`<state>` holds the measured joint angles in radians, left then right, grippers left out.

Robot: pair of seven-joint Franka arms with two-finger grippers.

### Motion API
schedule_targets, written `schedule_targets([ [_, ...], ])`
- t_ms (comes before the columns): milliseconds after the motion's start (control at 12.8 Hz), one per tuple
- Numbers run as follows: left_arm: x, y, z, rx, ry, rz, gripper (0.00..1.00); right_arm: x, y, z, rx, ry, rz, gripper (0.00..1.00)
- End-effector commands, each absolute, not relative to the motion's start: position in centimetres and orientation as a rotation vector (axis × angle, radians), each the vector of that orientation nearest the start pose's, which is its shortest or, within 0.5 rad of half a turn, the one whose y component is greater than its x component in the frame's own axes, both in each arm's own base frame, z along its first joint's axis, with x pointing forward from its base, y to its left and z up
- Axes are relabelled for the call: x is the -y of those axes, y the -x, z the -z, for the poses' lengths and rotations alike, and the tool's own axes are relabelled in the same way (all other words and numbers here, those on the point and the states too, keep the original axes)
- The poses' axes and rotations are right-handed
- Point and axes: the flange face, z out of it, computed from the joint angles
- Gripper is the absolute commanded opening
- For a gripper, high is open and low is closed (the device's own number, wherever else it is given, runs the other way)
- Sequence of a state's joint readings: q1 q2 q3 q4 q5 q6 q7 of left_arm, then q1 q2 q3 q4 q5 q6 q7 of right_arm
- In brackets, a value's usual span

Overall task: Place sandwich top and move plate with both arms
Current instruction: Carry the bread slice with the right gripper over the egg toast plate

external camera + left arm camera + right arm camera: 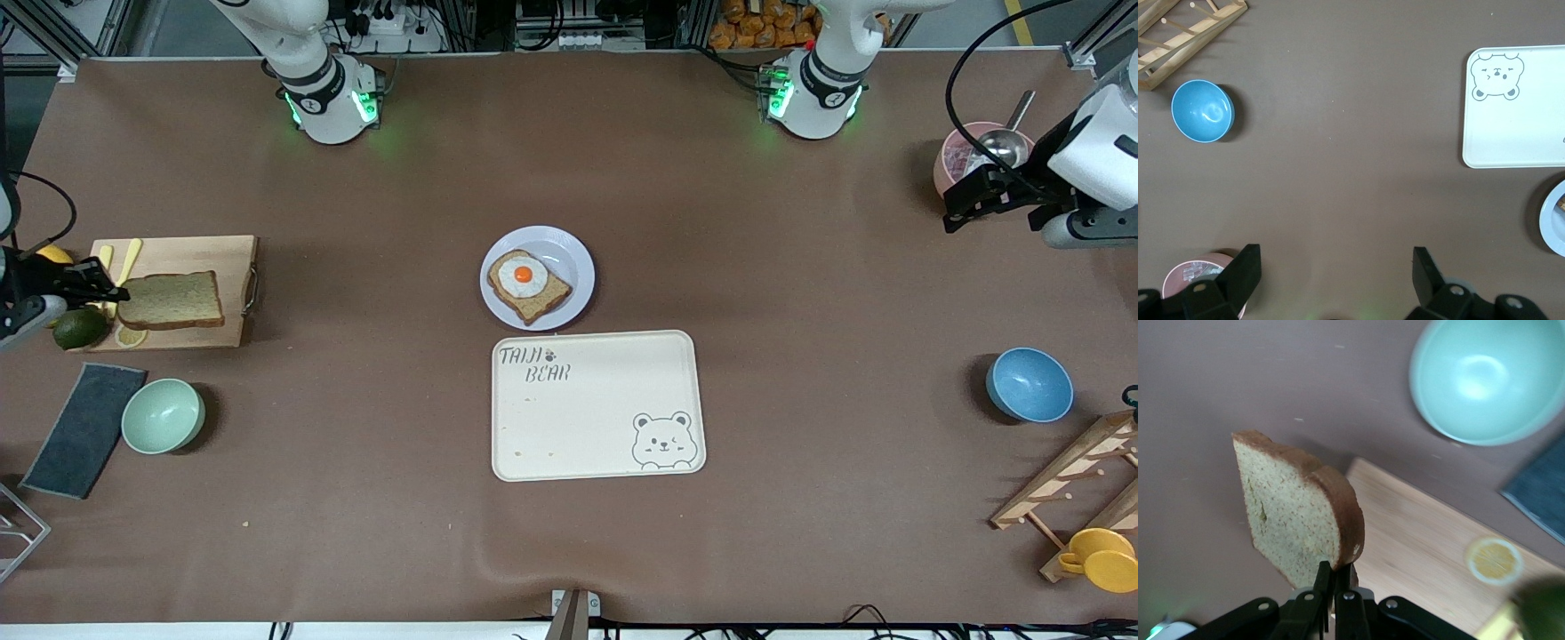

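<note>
Sandwich top [1295, 520], tan, dark-crusted, pinched by right fingers [1336, 581]; left fingers [1247, 270] spread, empty.

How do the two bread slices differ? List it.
The sandwich top is plain; the slice on the plate bears a fried egg. The sandwich top is pinched at its crust by the right gripper, over the wooden cutting board; the egg slice lies flat and untouched. Both are brown wholemeal with darker crust.

Wooden cutting board [213, 267] — matt, glossy mint bowl [164, 416]
</note>
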<state>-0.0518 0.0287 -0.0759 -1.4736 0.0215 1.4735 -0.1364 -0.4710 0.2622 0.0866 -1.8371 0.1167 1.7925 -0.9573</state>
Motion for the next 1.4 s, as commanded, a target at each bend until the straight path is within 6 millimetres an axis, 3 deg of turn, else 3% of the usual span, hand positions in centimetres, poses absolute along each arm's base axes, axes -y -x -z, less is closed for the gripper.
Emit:
schedule_targets([
  [0, 6.5, -54.6, -65.1, 0.028, 3.129, -0.041, 1.0, 15.2, -56.3, -37.7, 0.855, 2.598, -0.204, 0.0],
  [390, 6.6, -54.5, -65.3, 0.026, 3.129, -0.036, 1.0, -1.3, -58.8, -37.1, 1.08, 2.439, -0.203, 0.0],
  [779, 6.7, -54.5, -65.2, 0.033, 3.13, -0.039, 1.0, -8.6, -58.6, -36.0, 1.024, 2.404, -0.246, 0.0],
  [1091, 6.6, -54.4, -65.3, 0.035, 3.132, -0.037, 1.0, -16.7, -57.4, -35.9, 0.903, 2.466, -0.293, 0.0],
  [1325, 6.1, -54.2, -65.2, 0.044, 3.129, -0.065, 1.0, -20.4, -56.5, -36.0, 0.824, 2.518, -0.318, 0.0],
])
